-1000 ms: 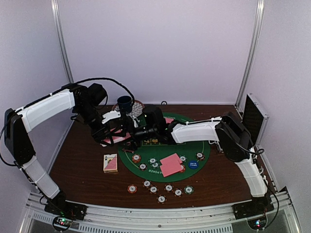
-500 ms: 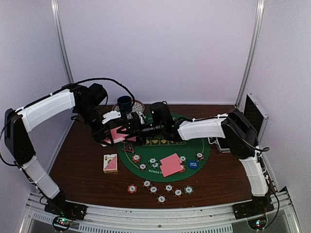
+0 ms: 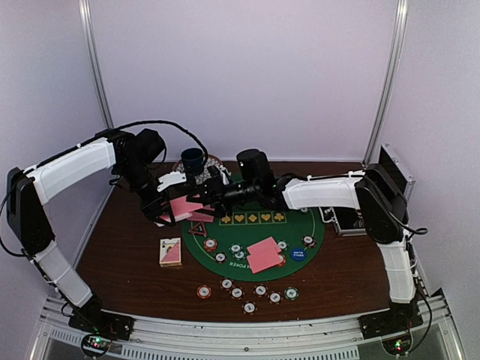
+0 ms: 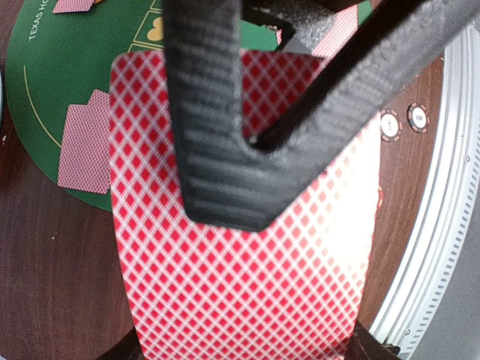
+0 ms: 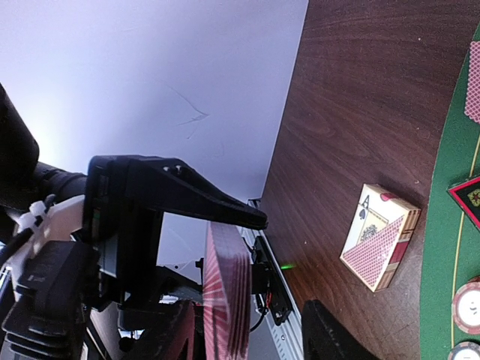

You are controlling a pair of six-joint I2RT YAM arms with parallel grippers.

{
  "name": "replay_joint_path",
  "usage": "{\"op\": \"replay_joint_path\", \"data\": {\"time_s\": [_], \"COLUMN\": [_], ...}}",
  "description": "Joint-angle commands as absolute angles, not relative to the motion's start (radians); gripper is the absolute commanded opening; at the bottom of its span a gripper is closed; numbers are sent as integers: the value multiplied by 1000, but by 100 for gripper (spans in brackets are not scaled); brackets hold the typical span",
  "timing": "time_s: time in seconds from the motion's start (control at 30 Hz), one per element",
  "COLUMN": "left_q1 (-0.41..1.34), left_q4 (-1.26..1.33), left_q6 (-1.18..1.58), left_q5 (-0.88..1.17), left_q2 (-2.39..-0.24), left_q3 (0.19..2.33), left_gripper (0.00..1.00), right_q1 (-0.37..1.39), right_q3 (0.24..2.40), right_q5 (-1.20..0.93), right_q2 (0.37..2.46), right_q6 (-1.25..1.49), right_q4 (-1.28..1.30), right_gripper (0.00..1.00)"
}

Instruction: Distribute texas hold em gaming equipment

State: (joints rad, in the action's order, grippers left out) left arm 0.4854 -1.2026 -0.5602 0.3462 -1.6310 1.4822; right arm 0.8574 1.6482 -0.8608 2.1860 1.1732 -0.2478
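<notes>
My left gripper [image 3: 174, 208] is clenched on the pink card stack [image 3: 187, 208], centre left of the overhead view; my right gripper [image 5: 251, 336] is half open, close to it

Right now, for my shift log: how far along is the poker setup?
Done: dealt cards lie on the green mat, with poker chips set out near it. In hand: the left gripper grips the deck; the right gripper, open, straddles its edge. Left: dealing more cards from that deck, probably.
</notes>
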Motion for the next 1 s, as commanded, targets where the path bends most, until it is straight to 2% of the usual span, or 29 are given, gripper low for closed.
{"op": "replay_joint_path", "data": {"time_s": [0.0, 0.2, 0.53, 0.67, 0.73, 0.9, 0.97], "left_q1": [488, 488, 488, 488, 488, 486, 485], "left_q4": [-1193, -1193, -1192, -1196, -1195, -1196, -1195], "left_q6": [-577, -577, -578, -578, -578, -576, -575], "left_q5": [355, 351, 341, 336, 334, 320, 315], "left_q2": [-1609, -1608, -1600, -1596, -1592, -1585, -1582], "left_q3": [1491, 1489, 1482, 1475, 1469, 1456, 1448], "left_gripper": [0, 0, 0, 0, 0, 0, 0], "right_q1": [853, 854, 835, 799, 777, 751, 749], "right_q3": [1631, 1620, 1627, 1658, 1700, 1871, 1922], "right_q5": [-880, -899, -932, -918, -875, -606, -503], "right_q2": [2113, 2112, 2091, 2037, 2010, 1996, 2005], "right_q6": [1160, 1181, 1124, 952, 799, 363, 246], "right_q4": [-245, -268, -181, 34, 233, 749, 834], "right_gripper": [50, 36, 0, 0, 0, 0, 0]}}
